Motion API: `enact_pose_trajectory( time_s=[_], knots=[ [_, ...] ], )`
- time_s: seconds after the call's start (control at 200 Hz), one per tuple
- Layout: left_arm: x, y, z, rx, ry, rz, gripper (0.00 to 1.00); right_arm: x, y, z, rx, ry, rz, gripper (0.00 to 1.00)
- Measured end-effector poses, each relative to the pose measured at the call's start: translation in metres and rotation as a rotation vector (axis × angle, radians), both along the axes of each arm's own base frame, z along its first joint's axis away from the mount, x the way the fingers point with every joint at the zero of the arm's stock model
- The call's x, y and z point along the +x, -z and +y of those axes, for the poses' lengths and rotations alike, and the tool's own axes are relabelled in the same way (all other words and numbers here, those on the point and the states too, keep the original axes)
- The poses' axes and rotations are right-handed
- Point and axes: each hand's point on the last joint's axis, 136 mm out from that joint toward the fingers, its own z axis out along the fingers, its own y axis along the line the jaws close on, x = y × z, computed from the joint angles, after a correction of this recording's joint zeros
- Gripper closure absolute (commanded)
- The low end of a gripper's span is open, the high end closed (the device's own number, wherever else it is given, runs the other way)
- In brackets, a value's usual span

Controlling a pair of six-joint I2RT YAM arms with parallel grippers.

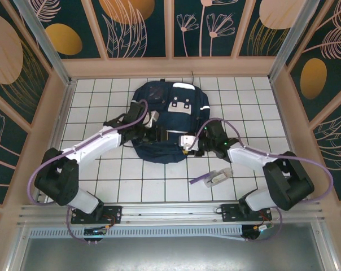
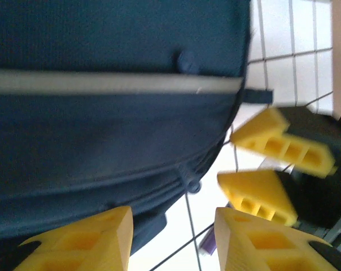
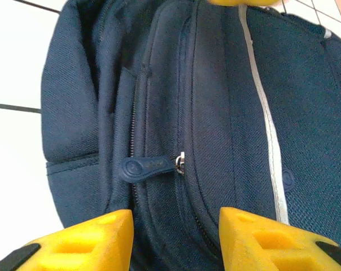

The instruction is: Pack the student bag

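- while the student bag (image 1: 167,121) lies flat in the middle of the tiled table (image 1: 103,169), both arms reach over its near edge, one from each side.
- the left gripper (image 2: 173,220) stands partly open with nothing between its fingers; the bag's lower edge sits just beyond them.
- the right gripper (image 3: 176,217) is likewise partly open and empty, hovering over the zip pull (image 3: 148,167), which lies flat against a zip that looks closed.
- risk: the pull is small and rests on soft cloth, so closing jaws may pinch the fabric beside it or slip off the tab.
- risk: the two grippers sit very near each other at the same edge, so a careless sideways move could knock their fingers together.
- risk: nothing pins the bag, so tugging the zip may drag the whole bag across the tiles rather than open it.
- a small pale item (image 1: 217,178) lies on the table near the right arm; a sweeping elbow could shove it away.
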Motion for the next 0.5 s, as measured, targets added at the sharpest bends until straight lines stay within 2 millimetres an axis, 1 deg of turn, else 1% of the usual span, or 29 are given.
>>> enact_pose_trajectory(
  time_s=[0.095,0.15,0.195,0.255,0.38,0.41,0.455,0.5],
  knots=[
    [-0.011,0.007,-0.003,-0.002,0.007,0.019,0.56,0.011,0.006,0.002,-0.002,0.02,-0.029,0.58],
    [-0.013,0.005,-0.008,-0.015,0.009,0.015,0.55,0.018,0.007,0.003,-0.001,0.033,-0.05,0.59],
    [-0.011,0.002,-0.012,-0.029,0.008,0.004,0.55,0.022,0.009,0.005,-0.002,0.039,-0.059,0.61],
    [-0.009,-0.001,-0.014,-0.044,0.0,-0.004,0.54,0.027,0.011,0.006,-0.006,0.045,-0.071,0.68],
    [-0.005,-0.004,-0.016,-0.055,-0.02,-0.009,0.54,0.029,0.012,0.01,-0.008,0.034,-0.087,0.91],
    [-0.004,-0.004,-0.016,-0.056,-0.024,-0.01,0.54,0.03,0.011,0.012,-0.009,0.028,-0.094,0.96],
    [-0.003,-0.004,-0.016,-0.056,-0.031,-0.009,0.53,0.031,0.008,0.014,-0.004,0.027,-0.102,1.0],
    [-0.002,-0.003,-0.015,-0.052,-0.04,-0.008,0.51,0.032,0.004,0.016,0.01,0.024,-0.108,1.0]
  ],
)
